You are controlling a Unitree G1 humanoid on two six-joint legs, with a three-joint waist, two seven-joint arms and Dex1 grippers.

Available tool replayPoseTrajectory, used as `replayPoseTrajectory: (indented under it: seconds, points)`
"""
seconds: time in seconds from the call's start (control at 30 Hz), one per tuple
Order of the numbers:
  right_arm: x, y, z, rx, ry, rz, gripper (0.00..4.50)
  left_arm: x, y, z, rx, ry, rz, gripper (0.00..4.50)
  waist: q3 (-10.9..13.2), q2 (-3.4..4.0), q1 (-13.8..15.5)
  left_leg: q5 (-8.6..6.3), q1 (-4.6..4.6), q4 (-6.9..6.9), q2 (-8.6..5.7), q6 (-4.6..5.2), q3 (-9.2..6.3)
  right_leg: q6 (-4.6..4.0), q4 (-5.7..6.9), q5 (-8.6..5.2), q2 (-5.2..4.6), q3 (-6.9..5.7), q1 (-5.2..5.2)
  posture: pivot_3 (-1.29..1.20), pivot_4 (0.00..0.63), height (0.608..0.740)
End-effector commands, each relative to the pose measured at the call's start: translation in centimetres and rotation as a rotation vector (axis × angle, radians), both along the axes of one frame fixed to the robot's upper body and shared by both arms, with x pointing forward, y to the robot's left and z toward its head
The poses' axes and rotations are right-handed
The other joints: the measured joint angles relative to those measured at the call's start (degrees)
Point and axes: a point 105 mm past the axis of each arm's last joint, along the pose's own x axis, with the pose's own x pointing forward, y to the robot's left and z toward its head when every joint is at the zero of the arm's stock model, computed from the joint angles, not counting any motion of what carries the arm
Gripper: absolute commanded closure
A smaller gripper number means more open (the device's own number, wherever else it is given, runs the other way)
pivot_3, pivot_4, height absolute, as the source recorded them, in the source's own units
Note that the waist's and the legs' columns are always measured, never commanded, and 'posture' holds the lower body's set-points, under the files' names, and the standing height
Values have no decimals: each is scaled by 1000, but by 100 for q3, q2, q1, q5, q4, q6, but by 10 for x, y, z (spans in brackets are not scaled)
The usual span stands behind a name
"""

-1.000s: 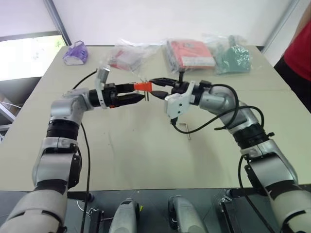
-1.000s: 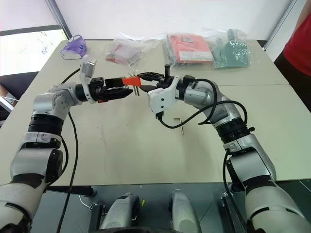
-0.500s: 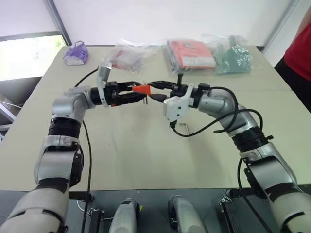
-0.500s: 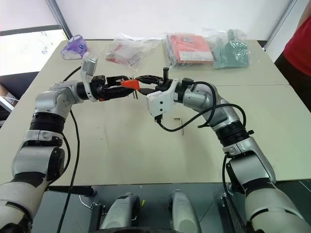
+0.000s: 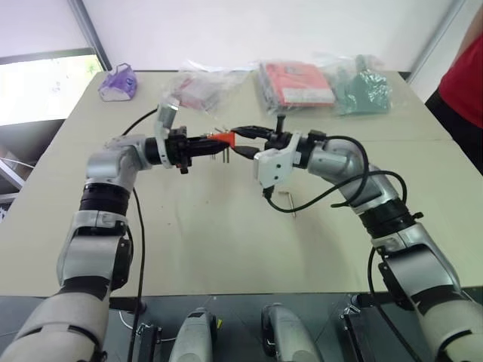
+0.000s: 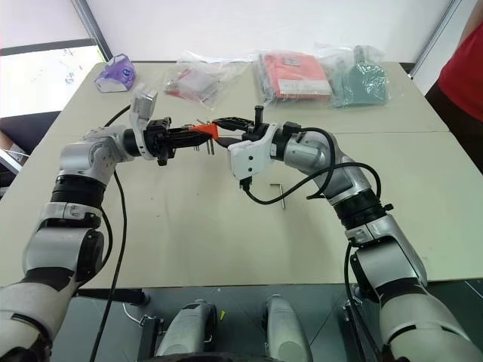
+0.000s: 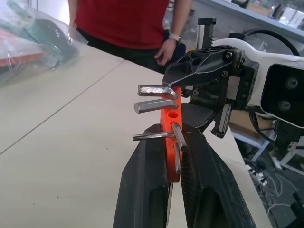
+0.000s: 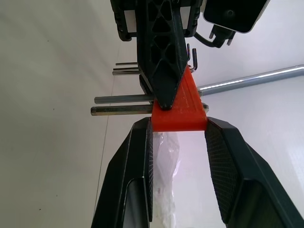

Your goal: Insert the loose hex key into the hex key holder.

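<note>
- Two black-fingered grippers, left (image 5: 215, 142) and right (image 5: 240, 140), both clamped on the small orange plastic hex key holder (image 5: 223, 137), held in mid-air above the beige table's (image 5: 226, 249) far middle.
- Likely risks: holder twisted or pried loose between opposing grips; protruding keys knocked by the fingers.
- Thin silver L-shaped loose hex key (image 5: 287, 198) flat on the table, below and near the right gripper, apart from both, toward the near edge.
- No free gripper for the key; a poor release could drop the holder.
</note>
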Motion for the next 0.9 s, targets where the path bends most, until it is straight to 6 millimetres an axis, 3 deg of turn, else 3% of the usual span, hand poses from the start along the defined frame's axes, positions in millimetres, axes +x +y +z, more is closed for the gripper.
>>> replayPoseTrajectory:
  seconds: [0.03, 0.07, 0.3, 0.4, 0.5, 0.6, 0.7, 0.9]
  points:
    - [-15, 8, 11, 10, -53, 69, 3499, 2, 3, 12, -8, -48, 34, 4420, 0, 0, 1, 0, 0, 0, 0, 0, 0, 0, 0, 0, 0, 0, 0, 0, 150, 740]
    - [-15, 8, 10, 8, -46, 69, 3499, 2, 4, 12, -7, -49, 35, 4420, 0, 0, 1, 0, 0, 0, 0, 0, 0, 0, 0, 0, 0, 0, 0, 0, 150, 740]
    - [-14, 0, 2, -38, 8, 55, 75, 0, 8, 6, 5, -36, 46, 4500, 0, 0, 2, 0, 0, 0, 0, 0, 0, 0, 0, 0, 0, 0, 0, 0, 150, 740]
    - [-4, -12, -11, -109, 54, -31, 75, -4, 12, 2, 14, -30, 49, 4500, 0, 0, 1, 0, 0, 0, 0, 0, 0, 0, 1, 0, -1, 0, 0, 0, 150, 740]
    - [-4, -23, -13, -35, 184, -97, 75, -10, 20, 0, 34, -46, 73, 4500, 0, 0, 5, 0, 1, 0, 1, 0, -1, 0, 1, 0, 0, 0, 0, 0, 150, 740]
    - [-10, -38, -22, 99, 487, -205, 75, -17, 25, -4, 74, -91, 104, 4500, 0, 0, 22, 0, 0, 0, 2, 0, -3, 0, 4, 0, -1, 0, 0, 0, 150, 740]
    - [-24, -54, -46, 263, 838, -364, 75, -31, 23, -11, 112, -147, 121, 4500, -1, 1, 38, 0, 2, 2, 3, 0, -3, -1, 10, 0, -3, 0, 2, 0, 150, 740]
    - [-38, -78, -67, 500, 1209, -656, 75, -49, 9, -21, 129, -195, 131, 4500, -1, 1, 44, 1, 4, 11, 3, -1, -5, -28, 14, -7, -4, -1, 3, 0, 150, 740]
